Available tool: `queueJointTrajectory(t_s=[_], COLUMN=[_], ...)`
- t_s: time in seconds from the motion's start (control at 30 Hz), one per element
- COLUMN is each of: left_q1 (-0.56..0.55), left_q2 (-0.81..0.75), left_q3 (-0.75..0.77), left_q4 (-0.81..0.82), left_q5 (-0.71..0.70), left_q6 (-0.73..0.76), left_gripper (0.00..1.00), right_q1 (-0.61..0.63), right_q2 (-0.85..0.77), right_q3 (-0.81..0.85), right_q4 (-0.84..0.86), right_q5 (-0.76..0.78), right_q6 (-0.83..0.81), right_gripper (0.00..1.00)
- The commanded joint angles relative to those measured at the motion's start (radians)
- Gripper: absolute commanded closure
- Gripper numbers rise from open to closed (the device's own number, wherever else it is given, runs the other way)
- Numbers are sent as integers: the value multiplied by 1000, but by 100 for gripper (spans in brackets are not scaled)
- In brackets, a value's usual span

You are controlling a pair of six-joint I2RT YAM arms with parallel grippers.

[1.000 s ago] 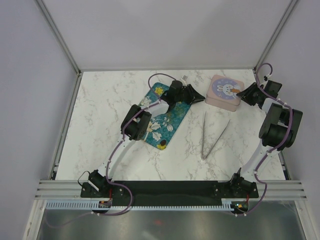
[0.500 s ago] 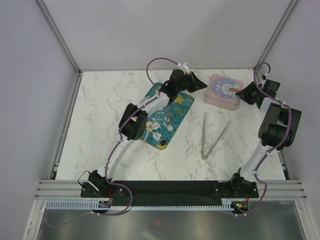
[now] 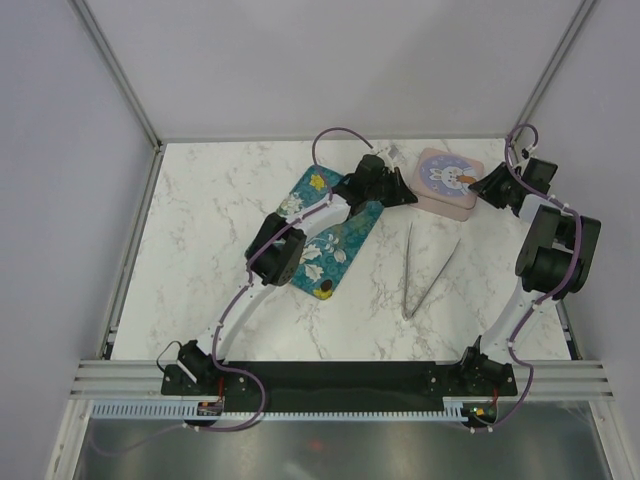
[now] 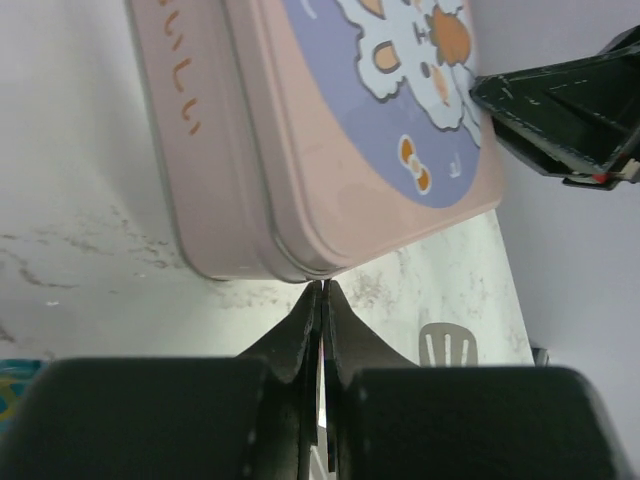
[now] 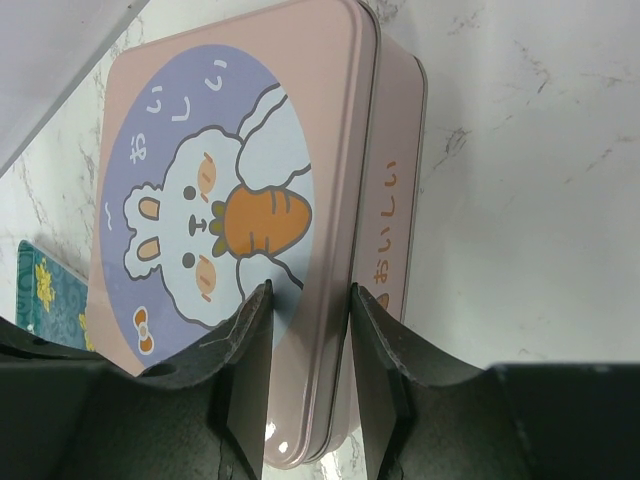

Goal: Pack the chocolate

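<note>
top external: left gripper (image 4: 322,290) has swung off the tray (image 3: 310,184) to the tin (image 4: 330,150). its fingers are pinched together and empty, tips at the lid seam. right gripper (image 5: 310,290) is parted, straddling the opposite lid edge. lid on. one chocolate (image 3: 326,291) visible on the tray, well behind the left tool. probably lid prying next.

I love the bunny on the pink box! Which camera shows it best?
Right wrist: the whole bunny with its carrot fills the lid. Left wrist catches only a cut-off piece; from the top it's tiny.
</note>
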Motion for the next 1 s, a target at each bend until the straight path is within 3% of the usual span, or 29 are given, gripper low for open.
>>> queueJointTrajectory(t_s=[0.0, 0.27, 0.53, 0.83, 0.97], left_q1=[17, 17, 27, 38, 37], left_q2=[-4, -63, -166, -139, -61], left_q3=[4, -48, -86, -75, 16], left_q4=[-49, 74, 145, 310, 260], left_q5=[-45, 54, 48, 36, 12], left_q6=[82, -26, -66, -168, -163], left_gripper=[95, 95, 90, 83, 85], right_q1=[34, 30, 22, 16, 17], right_q2=[77, 71, 87, 113, 123], right_q3=[-47, -27, -38, -32, -33], right_q4=[-209, -266, -270, -270, -270], right_q5=[34, 8, -36, -30, -21], right_q6=[-46, -98, -166, -172, -173], right_gripper=[77, 82, 87, 92, 96])
